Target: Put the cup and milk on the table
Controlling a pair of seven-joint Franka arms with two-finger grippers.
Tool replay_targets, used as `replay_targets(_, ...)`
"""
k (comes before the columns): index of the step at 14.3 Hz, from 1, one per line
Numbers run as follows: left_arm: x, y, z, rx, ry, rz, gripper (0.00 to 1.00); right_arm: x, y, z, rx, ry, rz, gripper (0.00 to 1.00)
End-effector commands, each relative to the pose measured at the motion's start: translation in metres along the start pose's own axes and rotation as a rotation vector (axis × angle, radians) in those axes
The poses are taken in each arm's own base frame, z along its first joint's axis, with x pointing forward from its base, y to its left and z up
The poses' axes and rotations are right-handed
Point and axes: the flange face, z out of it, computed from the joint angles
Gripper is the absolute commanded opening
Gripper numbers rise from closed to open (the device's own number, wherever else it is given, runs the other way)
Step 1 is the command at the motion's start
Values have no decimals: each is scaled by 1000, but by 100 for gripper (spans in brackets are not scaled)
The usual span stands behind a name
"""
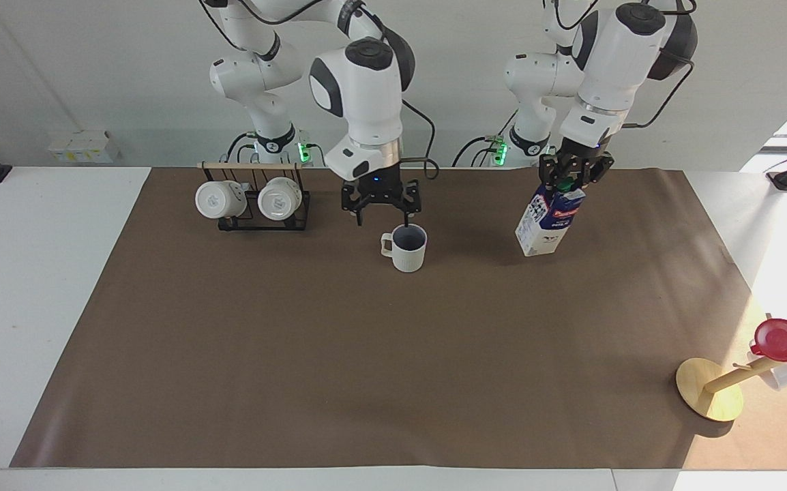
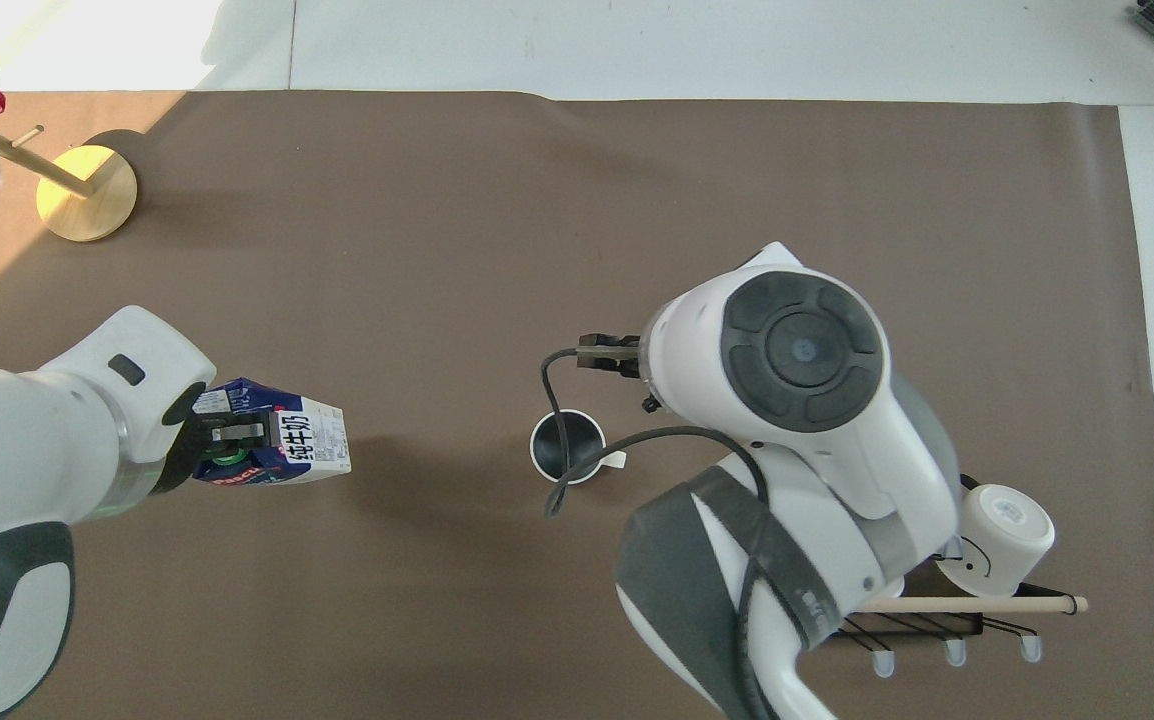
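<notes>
Matt brown paper sheet (image 1: 366,354), glossy red cup (image 1: 779,339), wooden stand (image 1: 710,399).
</notes>
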Motion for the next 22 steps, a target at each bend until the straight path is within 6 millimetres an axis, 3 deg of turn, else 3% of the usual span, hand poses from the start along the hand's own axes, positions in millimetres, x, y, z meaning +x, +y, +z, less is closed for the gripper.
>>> replay_targets(1, -10, 33, -1, -24, 19, -39, 51, 23, 54, -21, 13, 23, 26, 100)
replay_targets(5, -21, 72, 12, -46, 30, -70, 51, 50, 133, -47, -21, 31, 25, 100)
replay_targets(7, -23, 81, 22, -58, 43, -58, 51, 64, 161, -69, -18, 66, -23, 100)
replay_targets(10, -31, 93, 36, -68, 49, -64, 51, 61, 204, -83, -56, 3, -59, 100)
replay_targets(13, -40, 99, 54, -74, 54, -46, 51, 52, 215, -89, -58, -60, -92, 100)
replay_targets(17, -45, 101, 67, -70, 44, -52, 51, 54, 226, -91, -61, -64, -61, 100)
replay_targets(22, -50, 106, 72, -70, 41, -42, 52, 52, 228, -91, -66, -85, -61, 100)
